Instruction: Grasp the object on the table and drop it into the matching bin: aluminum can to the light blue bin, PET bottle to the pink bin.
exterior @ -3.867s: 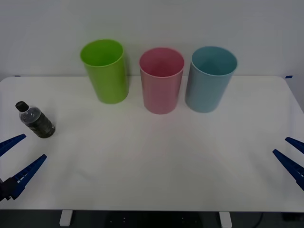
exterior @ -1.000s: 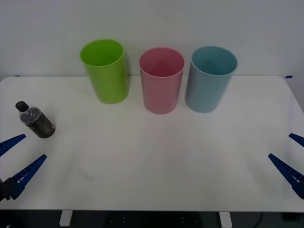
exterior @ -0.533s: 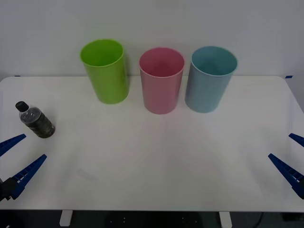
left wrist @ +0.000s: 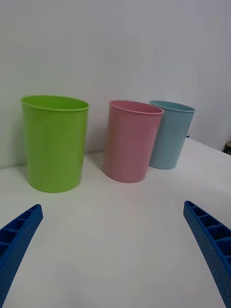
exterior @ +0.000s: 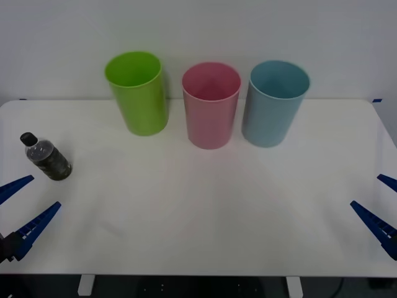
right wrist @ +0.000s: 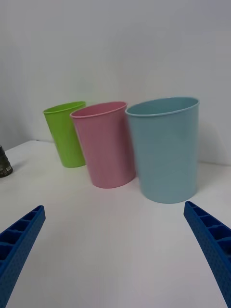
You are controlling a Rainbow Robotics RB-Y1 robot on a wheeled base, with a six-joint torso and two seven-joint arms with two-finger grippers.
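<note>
Left hand (exterior: 20,208) spread wide near the PET bottle (exterior: 47,158) standing on my bench (exterior: 205,205), I should straddle its body squarely before closing; right hand (exterior: 379,208) waits open.

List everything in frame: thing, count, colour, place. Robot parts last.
table: 1, white, spans the whole scene in front of the robot
bottle: 1, clear with dark liquid and black cap, standing near the table's left edge
green bin: 1, lime green, upright, leftmost in the back row
pink bin: 1, pink, upright, middle of the back row
light blue bin: 1, pale blue, upright, rightmost in the back row
left end effector: 1, blue, open, at the near left corner, just in front of the bottle
right end effector: 1, blue, open, at the near right edge
</note>
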